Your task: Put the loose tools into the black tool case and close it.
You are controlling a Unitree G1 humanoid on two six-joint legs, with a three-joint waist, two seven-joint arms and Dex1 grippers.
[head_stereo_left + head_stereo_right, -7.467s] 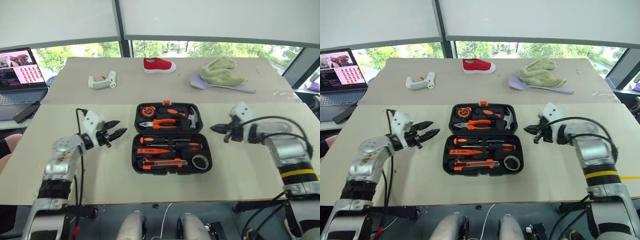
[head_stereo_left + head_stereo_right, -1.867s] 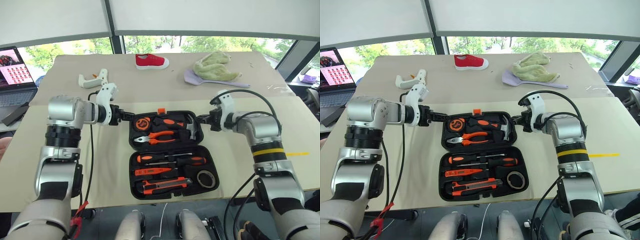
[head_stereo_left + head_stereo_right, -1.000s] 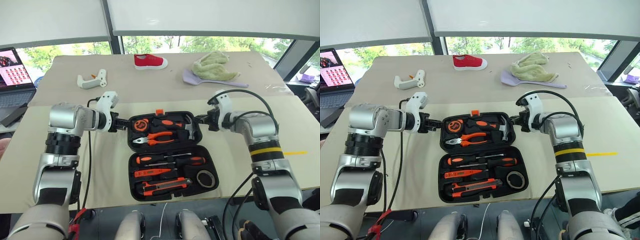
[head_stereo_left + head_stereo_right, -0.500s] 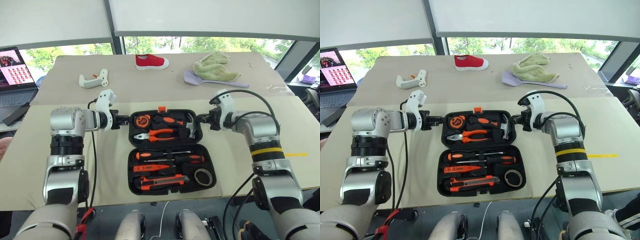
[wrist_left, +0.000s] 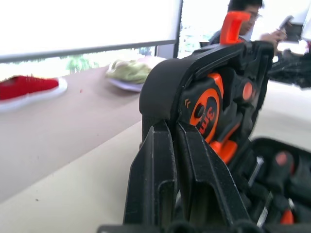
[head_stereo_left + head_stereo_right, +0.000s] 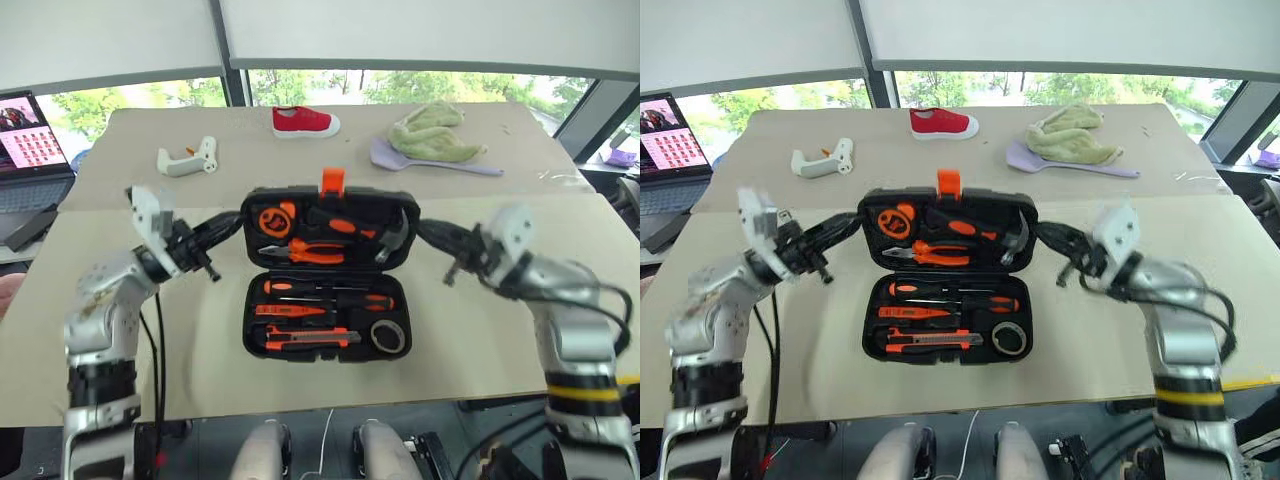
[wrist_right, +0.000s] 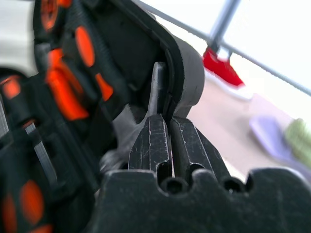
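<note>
Lying mid-counter (image 6: 200,370), the case (image 6: 325,325) is sitting half open, its lid (image 6: 330,228) tilting up. Flanking that lid, the left claw (image 6: 232,222) and right claw (image 6: 425,230) are both pressing shut against its side edges. Screwdrivers (image 6: 325,292), knife (image 6: 305,340) and tape roll (image 6: 386,337) are resting in the case's lower half.

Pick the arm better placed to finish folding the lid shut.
Neither clearly: left claw and right claw are both shut on the black tool case lid's side edges, lid half raised. Use both.
</note>
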